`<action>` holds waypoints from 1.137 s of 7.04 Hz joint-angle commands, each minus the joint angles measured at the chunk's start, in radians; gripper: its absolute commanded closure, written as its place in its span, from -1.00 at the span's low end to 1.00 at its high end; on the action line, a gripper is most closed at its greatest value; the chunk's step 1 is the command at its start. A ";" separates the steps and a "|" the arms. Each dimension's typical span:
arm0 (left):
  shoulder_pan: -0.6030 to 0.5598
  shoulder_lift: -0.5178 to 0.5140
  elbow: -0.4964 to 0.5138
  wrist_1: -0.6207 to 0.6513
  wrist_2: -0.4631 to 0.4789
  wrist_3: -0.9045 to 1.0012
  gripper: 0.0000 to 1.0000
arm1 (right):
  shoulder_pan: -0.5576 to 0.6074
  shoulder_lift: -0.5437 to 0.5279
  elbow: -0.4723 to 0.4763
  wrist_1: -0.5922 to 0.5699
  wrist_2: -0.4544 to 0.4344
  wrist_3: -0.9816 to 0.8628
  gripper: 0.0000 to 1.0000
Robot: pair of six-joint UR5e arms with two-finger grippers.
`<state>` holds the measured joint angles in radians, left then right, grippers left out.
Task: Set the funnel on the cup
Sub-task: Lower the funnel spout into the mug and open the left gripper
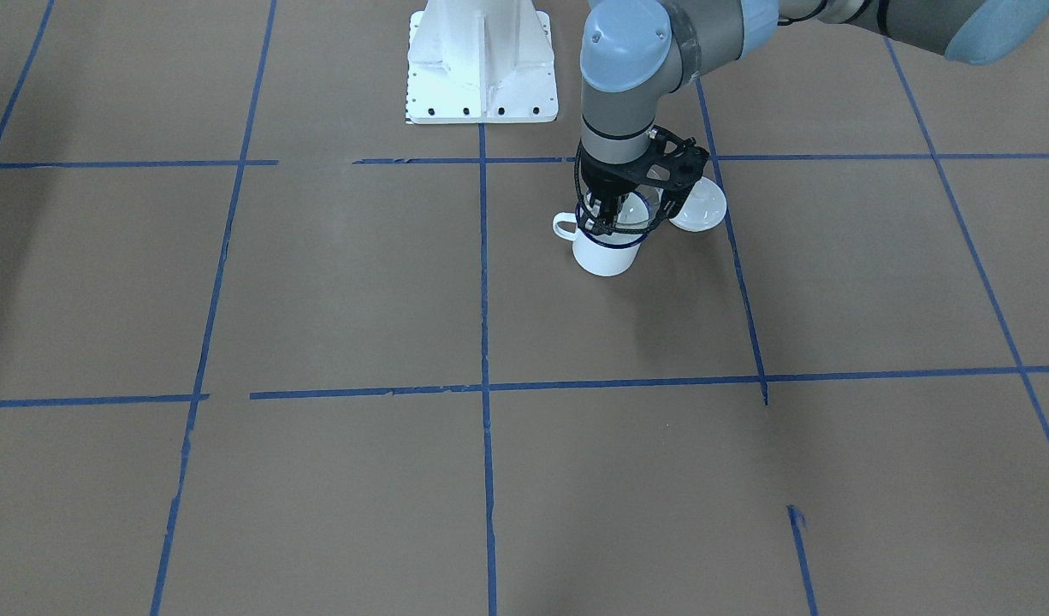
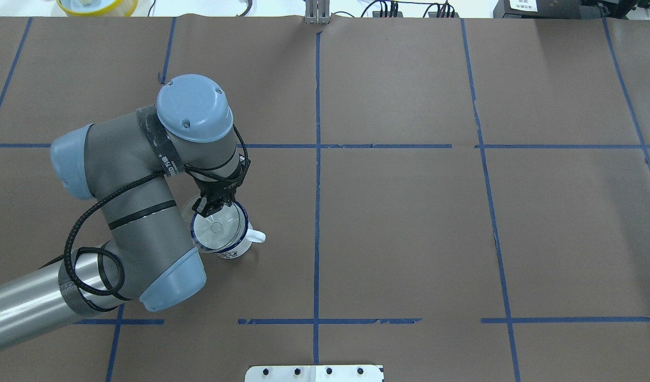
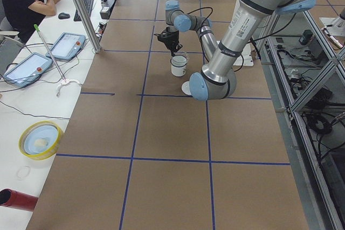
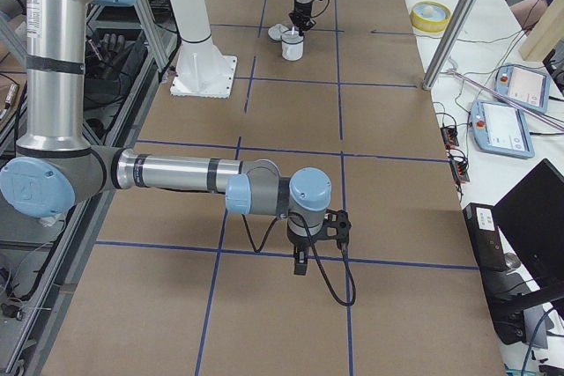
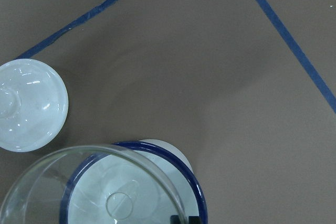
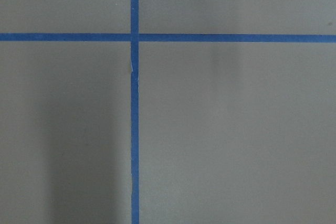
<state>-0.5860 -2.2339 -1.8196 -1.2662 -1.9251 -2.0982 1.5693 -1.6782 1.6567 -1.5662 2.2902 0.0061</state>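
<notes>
White cup (image 2: 235, 248) stands on the tabletop, lid (image 1: 702, 205) just beside it. My left fingers (image 2: 213, 201) pinch the clear funnel (image 2: 217, 228) by its rim, right over the cup's mouth and seemingly a touch toward the lid. I'd centre the stem inside the cup's rim, level the cone, lower until it rests, then release gently

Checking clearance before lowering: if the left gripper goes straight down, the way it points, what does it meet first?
Probably the cup, at its rim: the left gripper holds the funnel by its edge right above it. The gap is unclear.
</notes>
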 commanded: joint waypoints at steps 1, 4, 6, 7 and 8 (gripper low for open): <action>0.000 -0.003 0.014 -0.016 0.000 0.003 1.00 | 0.000 0.000 0.000 0.000 0.000 0.000 -1.00; 0.006 -0.003 0.017 -0.016 0.000 0.003 1.00 | 0.000 0.000 0.000 0.000 0.000 0.000 -1.00; 0.012 -0.004 0.016 -0.018 0.000 0.003 0.93 | 0.000 0.000 0.000 0.000 0.000 0.000 -1.00; 0.012 -0.003 0.016 -0.016 0.000 0.003 0.64 | 0.000 0.000 0.000 0.000 0.000 0.000 -1.00; 0.012 -0.003 0.016 -0.018 0.000 0.004 0.36 | 0.000 0.000 0.000 0.000 0.000 0.000 -1.00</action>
<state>-0.5742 -2.2371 -1.8039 -1.2831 -1.9251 -2.0950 1.5693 -1.6782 1.6567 -1.5662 2.2902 0.0061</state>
